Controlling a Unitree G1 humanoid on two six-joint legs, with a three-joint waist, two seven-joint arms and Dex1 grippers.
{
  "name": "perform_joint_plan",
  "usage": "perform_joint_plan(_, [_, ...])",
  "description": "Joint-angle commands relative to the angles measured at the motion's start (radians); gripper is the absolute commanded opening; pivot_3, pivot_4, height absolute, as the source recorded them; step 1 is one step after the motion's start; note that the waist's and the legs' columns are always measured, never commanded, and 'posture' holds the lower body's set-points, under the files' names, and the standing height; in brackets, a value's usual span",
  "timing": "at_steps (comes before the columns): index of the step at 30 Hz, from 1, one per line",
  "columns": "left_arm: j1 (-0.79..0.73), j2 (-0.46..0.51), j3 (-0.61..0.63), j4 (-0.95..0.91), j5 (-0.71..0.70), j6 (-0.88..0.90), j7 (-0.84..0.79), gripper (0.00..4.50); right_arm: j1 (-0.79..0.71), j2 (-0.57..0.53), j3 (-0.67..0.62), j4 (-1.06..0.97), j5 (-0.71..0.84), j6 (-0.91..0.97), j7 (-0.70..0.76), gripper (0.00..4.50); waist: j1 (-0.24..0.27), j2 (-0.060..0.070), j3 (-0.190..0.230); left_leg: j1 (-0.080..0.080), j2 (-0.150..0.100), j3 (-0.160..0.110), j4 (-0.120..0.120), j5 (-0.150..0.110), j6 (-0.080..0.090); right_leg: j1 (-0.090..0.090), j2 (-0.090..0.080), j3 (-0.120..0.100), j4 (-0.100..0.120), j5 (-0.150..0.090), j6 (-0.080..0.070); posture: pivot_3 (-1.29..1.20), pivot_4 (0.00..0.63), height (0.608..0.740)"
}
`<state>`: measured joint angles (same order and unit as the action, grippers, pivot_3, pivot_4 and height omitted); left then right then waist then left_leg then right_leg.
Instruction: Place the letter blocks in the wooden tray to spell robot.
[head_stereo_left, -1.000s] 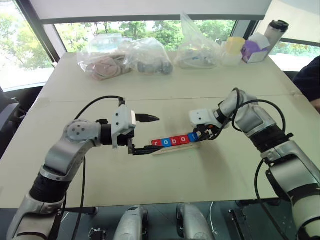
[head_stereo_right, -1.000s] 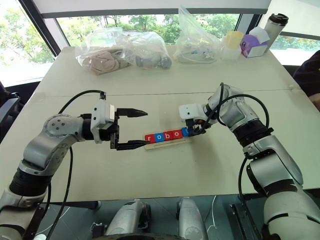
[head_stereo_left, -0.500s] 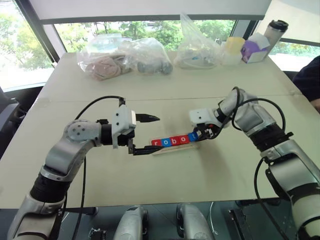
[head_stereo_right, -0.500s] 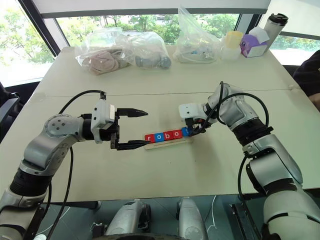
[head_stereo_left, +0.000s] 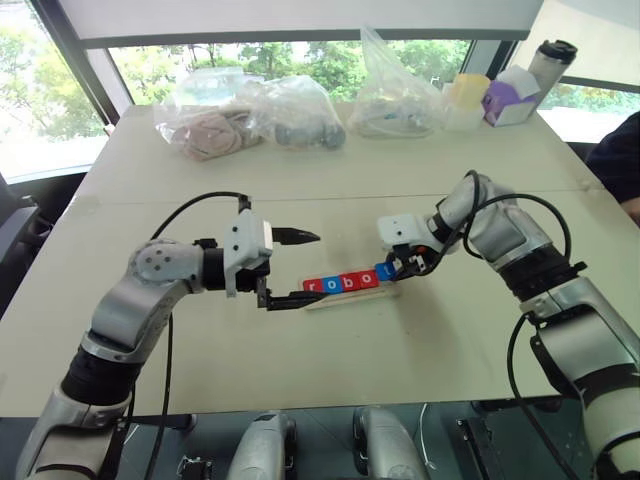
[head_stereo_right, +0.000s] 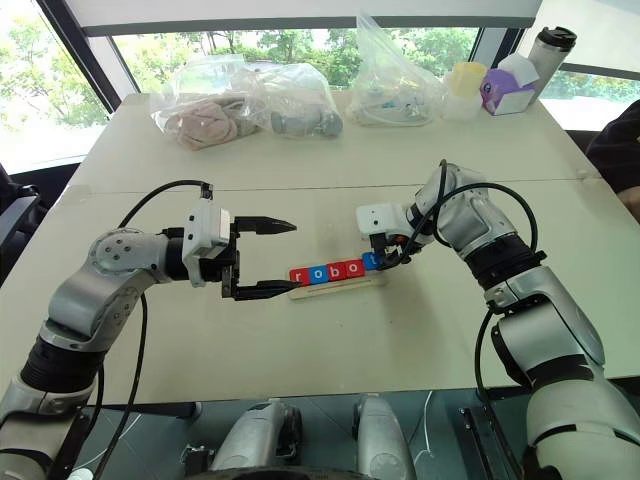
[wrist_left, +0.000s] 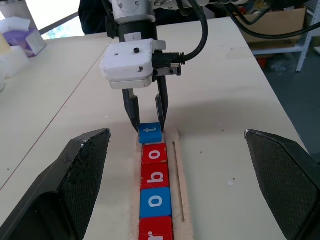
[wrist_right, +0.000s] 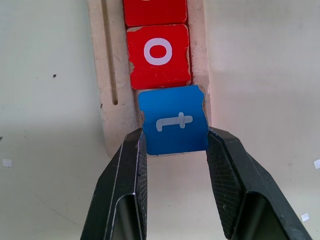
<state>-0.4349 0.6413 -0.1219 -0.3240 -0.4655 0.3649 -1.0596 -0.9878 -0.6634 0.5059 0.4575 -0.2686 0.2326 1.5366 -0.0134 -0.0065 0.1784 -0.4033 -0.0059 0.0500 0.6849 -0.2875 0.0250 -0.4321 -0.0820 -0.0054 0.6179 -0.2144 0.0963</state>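
On the pale tabletop (head_stereo_left: 470, 330), between the two arms, the narrow pale wooden tray (wrist_left: 181, 176) is seen lying flat, with the small square letter blocks (wrist_left: 154, 181) seated in its shallow channel. Red r, blue o, red b and red o are lined up edge to edge, and the blue t block (wrist_right: 174, 119) is held at the open end of the row by the right gripper (wrist_right: 176, 145), whose two black fingers are pressed against the block's opposite sides. The block is seen over the channel at the tray's end, next to the red o, with barely any of it past the wood. The left gripper (head_stereo_left: 290, 270) is held with its fingers spread wide and nothing between them, level beside the tray's other end, apart from the blocks.

The step in hand is judged to be the seating of the last letter. For it to be done well, the t should be kept square to the channel walls, pushed gently along the groove until it is flush with the red o, and lowered flat before the fingers are parted. The release should be made slowly and straight, so that the block is not dragged or tipped and the neighbouring letters are not nudged out of line.
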Motion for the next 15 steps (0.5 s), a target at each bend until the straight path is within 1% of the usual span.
perform_joint_plan(1, [-0.008, -0.004, 0.021, -0.023, -0.005, -0.012, 0.008, 4.50, -0.027, -0.002, -0.015, -0.006, 0.003, -0.006, 0.004, 1.11, 0.000, 0.000, 0.000, 0.000, 0.000, 0.000, 0.000, 0.000, 0.000, 0.000, 0.000, 0.000, 0.000, 0.000, 0.000, 0.00, 0.150, 0.740])
perform_joint_plan(7, [-0.009, -0.004, 0.022, -0.023, -0.004, -0.013, 0.009, 4.50, -0.024, -0.005, -0.014, -0.014, 0.003, -0.003, 0.010, 1.11, 0.000, 0.000, 0.000, 0.000, 0.000, 0.000, 0.000, 0.000, 0.000, 0.000, 0.000, 0.000, 0.000, 0.000, 0.000, 0.00, 0.150, 0.740])
perform_joint_plan(8, [-0.008, -0.004, 0.021, -0.023, -0.004, -0.013, 0.009, 4.50, -0.024, -0.006, -0.014, -0.013, 0.003, -0.004, 0.011, 1.61, 0.000, 0.000, 0.000, 0.000, 0.000, 0.000, 0.000, 0.000, 0.000, 0.000, 0.000, 0.000, 0.000, 0.000, 0.000, 0.00, 0.150, 0.740])
perform_joint_plan(9, [-0.008, -0.005, 0.021, -0.023, -0.003, -0.014, 0.009, 4.50, -0.025, -0.007, -0.015, -0.012, 0.002, -0.004, 0.010, 2.21, 0.000, 0.000, 0.000, 0.000, 0.000, 0.000, 0.000, 0.000, 0.000, 0.000, 0.000, 0.000, 0.000, 0.000, 0.000, 0.00, 0.150, 0.740])
perform_joint_plan(10, [-0.008, -0.005, 0.020, -0.023, -0.002, -0.014, 0.009, 4.50, -0.026, -0.007, -0.015, -0.011, 0.001, -0.005, 0.009, 2.64, 0.000, 0.000, 0.000, 0.000, 0.000, 0.000, 0.000, 0.000, 0.000, 0.000, 0.000, 0.000, 0.000, 0.000, 0.000, 0.00, 0.150, 0.740])
perform_joint_plan(13, [-0.002, -0.007, 0.020, -0.019, 0.001, -0.021, 0.006, 4.50, -0.026, -0.005, -0.016, -0.017, 0.004, 0.000, 0.012, 4.13, 0.000, 0.000, 0.000, 0.000, 0.000, 0.000, 0.000, 0.000, 0.000, 0.000, 0.000, 0.000, 0.000, 0.000, 0.000, 0.00, 0.150, 0.740])
perform_joint_plan(14, [-0.001, -0.007, 0.020, -0.018, 0.002, -0.024, 0.005, 4.50, -0.027, -0.005, -0.016, -0.017, 0.004, 0.001, 0.011, 4.46, 0.000, 0.000, 0.000, 0.000, 0.000, 0.000, 0.000, 0.000, 0.000, 0.000, 0.000, 0.000, 0.000, 0.000, 0.000, 0.00, 0.150, 0.740])
perform_joint_plan(15, [0.000, -0.007, 0.019, -0.017, 0.003, -0.025, 0.004, 4.50, -0.027, -0.005, -0.016, -0.017, 0.003, 0.000, 0.010, 4.46, 0.000, 0.000, 0.000, 0.000, 0.000, 0.000, 0.000, 0.000, 0.000, 0.000, 0.000, 0.000, 0.000, 0.000, 0.000, 0.00, 0.150, 0.740])
